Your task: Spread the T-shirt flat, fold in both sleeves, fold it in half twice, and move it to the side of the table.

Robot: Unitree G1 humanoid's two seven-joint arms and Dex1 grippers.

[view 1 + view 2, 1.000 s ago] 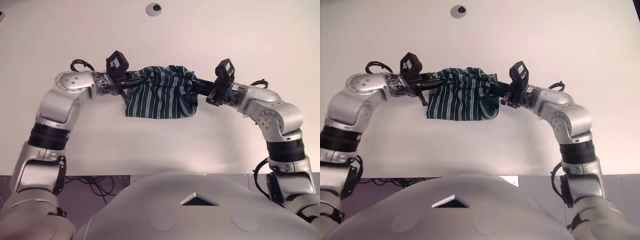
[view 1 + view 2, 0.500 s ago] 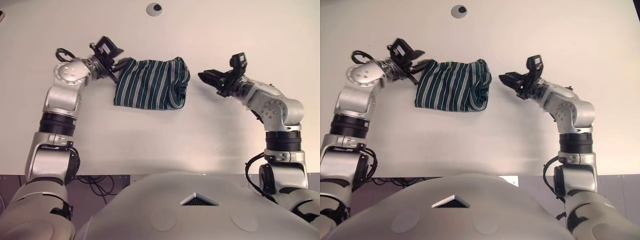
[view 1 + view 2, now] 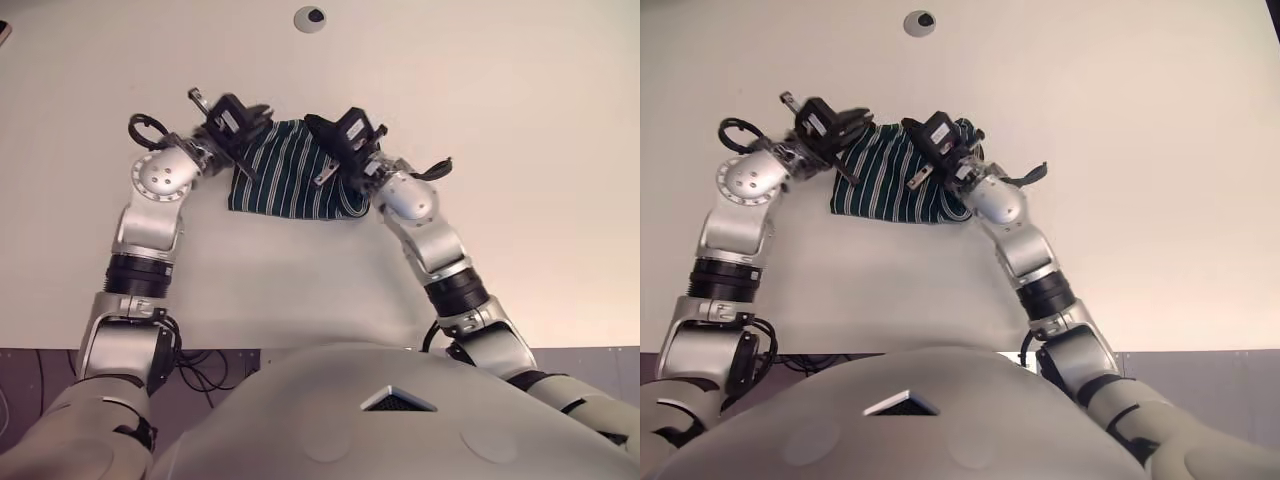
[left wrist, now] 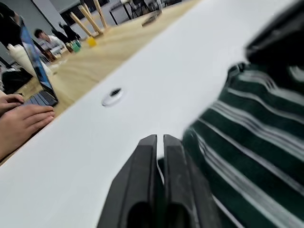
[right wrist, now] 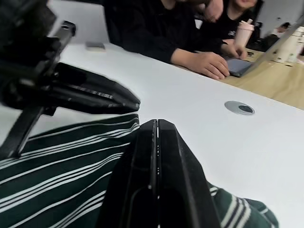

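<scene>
**Both grippers at the far edge of the folded T-shirt**

T-shirt (image 3: 285,187): dark green with thin white stripes. It lies on the white surface (image 3: 500,170) as a compact, roughly rectangular bundle, left of centre and toward the far side in the head views. The near edge is fairly straight. The right-hand end looks bunched and rounded.

Left gripper (image 4: 159,138): at the shirt's far left corner, low over the surface. Its fingers (image 4: 145,156) are pressed together with only a hairline slit between them. The striped cloth lies right beside them in the left wrist view. Cannot tell whether any fabric is pinched in the slit.

Right gripper (image 5: 157,122): the arm is angled across to the left, so the gripper sits over the shirt's far edge, toward its right half. Its fingers (image 5: 142,147) are together, with nothing visible between them and striped cloth directly below. The left gripper's dark fingers point toward it from close by, over the same edge of the cloth.

Round cable hole (image 3: 310,17): set in the surface beyond the shirt, well apart from it.
</scene>
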